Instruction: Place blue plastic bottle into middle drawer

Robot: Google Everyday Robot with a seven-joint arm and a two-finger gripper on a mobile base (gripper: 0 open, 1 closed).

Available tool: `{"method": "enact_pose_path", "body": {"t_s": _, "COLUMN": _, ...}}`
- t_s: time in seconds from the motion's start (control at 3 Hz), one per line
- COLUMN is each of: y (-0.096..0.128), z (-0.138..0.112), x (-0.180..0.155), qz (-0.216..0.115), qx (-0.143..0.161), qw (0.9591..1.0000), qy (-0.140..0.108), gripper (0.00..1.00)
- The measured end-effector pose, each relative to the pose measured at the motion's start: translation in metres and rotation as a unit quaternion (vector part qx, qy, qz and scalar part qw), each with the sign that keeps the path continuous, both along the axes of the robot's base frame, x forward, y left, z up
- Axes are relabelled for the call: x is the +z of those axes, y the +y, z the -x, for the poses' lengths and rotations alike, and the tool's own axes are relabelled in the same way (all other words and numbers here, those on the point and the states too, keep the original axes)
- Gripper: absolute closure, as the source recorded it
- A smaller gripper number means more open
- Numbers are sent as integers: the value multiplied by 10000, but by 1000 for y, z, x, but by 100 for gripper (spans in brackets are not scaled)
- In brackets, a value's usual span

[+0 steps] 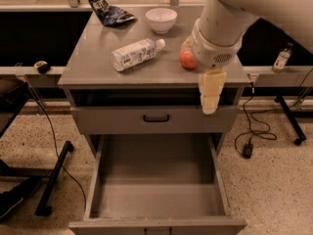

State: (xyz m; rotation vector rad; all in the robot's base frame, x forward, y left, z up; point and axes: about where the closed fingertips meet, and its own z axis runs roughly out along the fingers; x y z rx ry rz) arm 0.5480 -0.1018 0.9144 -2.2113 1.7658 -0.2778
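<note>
- Wide grey middle drawer point(156, 199) stands open below the grey cabinet top point(93, 67), its floor bare
- Clear blue-labelled plastic bottle point(135, 53), white-capped, lies sideways on that top
- Cream gripper point(211, 94) hangs at the top's front-right edge; it is open, not clenched

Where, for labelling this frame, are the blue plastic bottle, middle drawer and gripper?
blue plastic bottle point(134, 54): camera view, label at mid-body.
middle drawer point(156, 199): camera view, bare floor.
gripper point(210, 106): camera view, lower end, hanging in front of the cabinet point(93, 67), near the apple point(187, 59).
</note>
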Motion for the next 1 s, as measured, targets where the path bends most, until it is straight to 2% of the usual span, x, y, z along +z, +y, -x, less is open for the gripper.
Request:
{"method": "enact_pose_path", "body": {"t_s": 0.33, "y": 25, "z": -37, "x": 24, "qz": 224, "qx": 908, "qw": 9952, "qy": -297, "gripper": 0}}
{"method": "enact_pose_path", "body": {"t_s": 0.67, "y": 58, "z": -72, "x": 37, "qz": 517, "qx": 1717, "qw": 9825, "qy": -509, "gripper": 0}}
{"method": "enact_pose_path", "body": {"t_s": 1.0, "y": 106, "z": -120, "x": 11, "qz": 912, "qx": 2273, "qw": 9690, "qy": -317, "gripper": 0}}
